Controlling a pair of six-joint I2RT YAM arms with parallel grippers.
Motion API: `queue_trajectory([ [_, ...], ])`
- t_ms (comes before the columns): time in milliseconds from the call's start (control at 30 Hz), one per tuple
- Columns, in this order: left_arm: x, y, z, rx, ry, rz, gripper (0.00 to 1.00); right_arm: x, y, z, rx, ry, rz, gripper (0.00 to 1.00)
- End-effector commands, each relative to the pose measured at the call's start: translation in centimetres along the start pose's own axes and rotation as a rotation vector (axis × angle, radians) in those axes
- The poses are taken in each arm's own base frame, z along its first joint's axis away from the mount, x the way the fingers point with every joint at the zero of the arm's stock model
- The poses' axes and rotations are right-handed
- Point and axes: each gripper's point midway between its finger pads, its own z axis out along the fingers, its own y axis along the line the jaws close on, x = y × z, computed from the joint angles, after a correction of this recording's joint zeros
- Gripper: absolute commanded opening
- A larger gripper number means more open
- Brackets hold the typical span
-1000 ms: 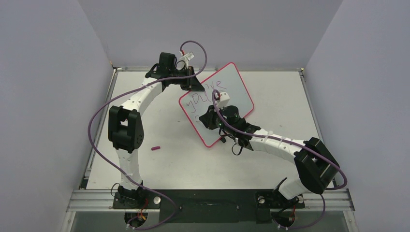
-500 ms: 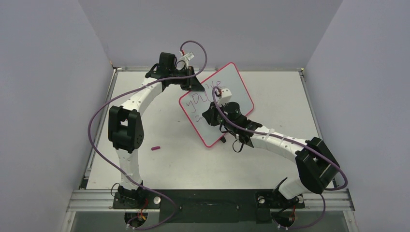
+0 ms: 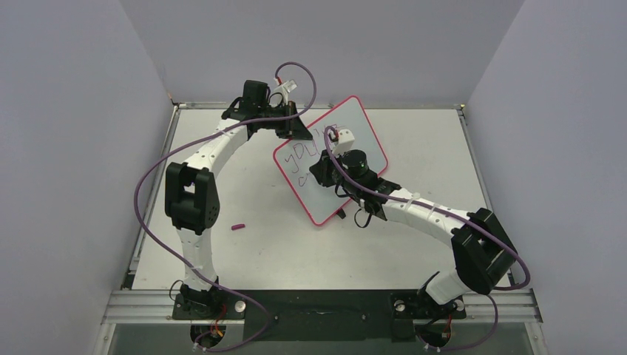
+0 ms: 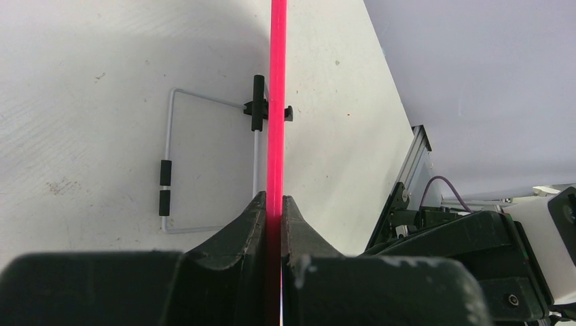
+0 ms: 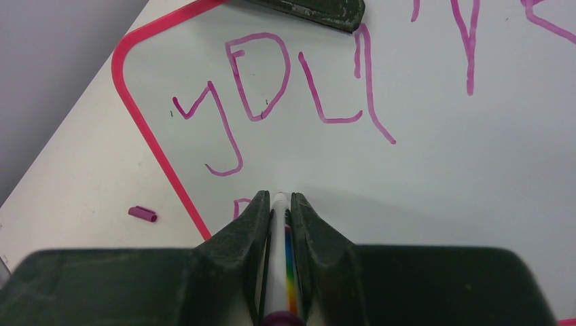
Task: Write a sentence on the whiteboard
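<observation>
Now left arm (image 3: 214, 146) far forward, left jaws tight on whiteboard (image 3: 364, 133) rim; right jaws around marker (image 5: 280, 265).

Purple cap (image 3: 237, 227) on the pale desk (image 3: 414, 244)
It lies on its side; elsewhere a thin wire frame (image 4: 165, 174) sits behind the whiteboard.

Plain lilac-grey walls (image 3: 318, 44) are closing in the white table (image 3: 414, 251) on its far, left and right edges. A silver rail (image 3: 148, 307) is running along the near edge, a dark plate (image 3: 325, 303) sitting at its middle. Soft light is casting faint shadows.
</observation>
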Motion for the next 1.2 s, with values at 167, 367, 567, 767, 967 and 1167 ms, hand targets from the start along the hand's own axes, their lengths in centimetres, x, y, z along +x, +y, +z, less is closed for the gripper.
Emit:
queue_trajectory([
  [167, -1.9, -5.5, -2.7, 0.093, -0.054, 0.082, 0.0, -0.4, 0.4, 0.1, -0.017, -0.026, 0.005, 0.0],
  [367, -1.9, -5.5, -2.7, 0.092, -0.054, 0.083, 0.0, 0.8, -0.9, -0.9, 0.026, -0.011, -0.002, 0.0],
  [567, -1.9, -5.3, -2.5, 0.094, -0.053, 0.081, 0.0, 0.5, -1.6, -1.6, 0.061, -0.018, -0.014, 0.0],
  [767, -1.9, -5.4, -2.5, 0.096, -0.053, 0.079, 0.0, -2.0, -1.5, -2.3, 0.082, -0.063, -0.03, 0.0],
  [967, -1.8, -5.4, -2.5, 0.099, -0.051, 0.078, 0.0, -4.3, -1.3, -2.6, 0.083, -0.105, -0.026, 0.0],
  [1167, -1.7, -5.4, -2.5, 0.098, -0.05, 0.077, 0.0, -5.2, -1.2, -1.8, 0.072, -0.111, -0.012, 0.0],
])
